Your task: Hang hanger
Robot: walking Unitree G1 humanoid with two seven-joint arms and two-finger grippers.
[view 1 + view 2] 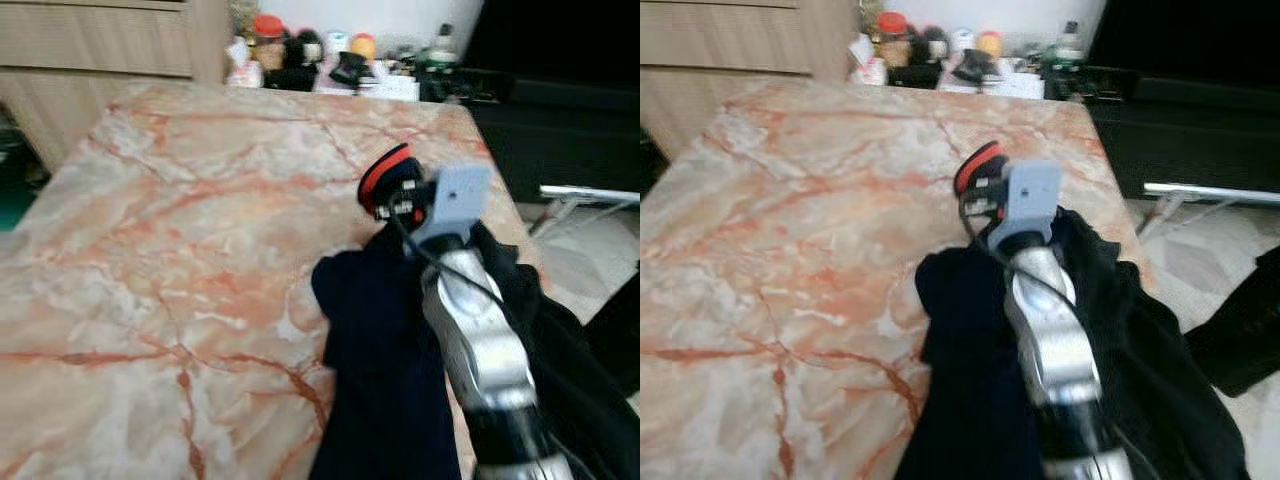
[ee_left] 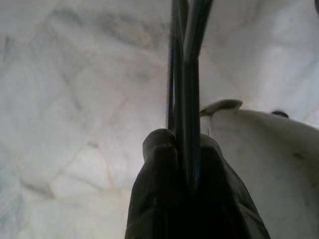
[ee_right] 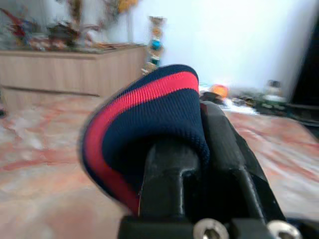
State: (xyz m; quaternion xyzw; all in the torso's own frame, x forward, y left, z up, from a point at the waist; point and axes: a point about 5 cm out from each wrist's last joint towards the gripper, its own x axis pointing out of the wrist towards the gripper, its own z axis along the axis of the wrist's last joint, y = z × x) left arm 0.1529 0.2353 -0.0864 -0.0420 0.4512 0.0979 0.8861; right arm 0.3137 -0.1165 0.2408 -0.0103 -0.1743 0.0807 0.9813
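My right gripper (image 1: pixel 395 190) is raised over the marble table (image 1: pixel 180 230), shut on the red-striped ribbed edge (image 3: pixel 149 114) of a dark navy garment (image 1: pixel 380 370). The garment drapes down beneath my silver right forearm (image 1: pixel 480 340) and onto the table's near right corner. In the left wrist view, my left gripper (image 2: pixel 182 144) is shut on the thin dark bars of a hanger (image 2: pixel 187 74), held above pale marble floor. How the hanger's bars end is out of frame.
Jars, toys and small clutter (image 1: pixel 300 50) line the table's far edge. A wooden cabinet (image 1: pixel 100 40) stands at the back left, dark furniture (image 1: pixel 560 110) at the back right. A white bar (image 1: pixel 590 195) lies past the table's right edge. A white rounded object (image 2: pixel 264 164) sits by the left gripper.
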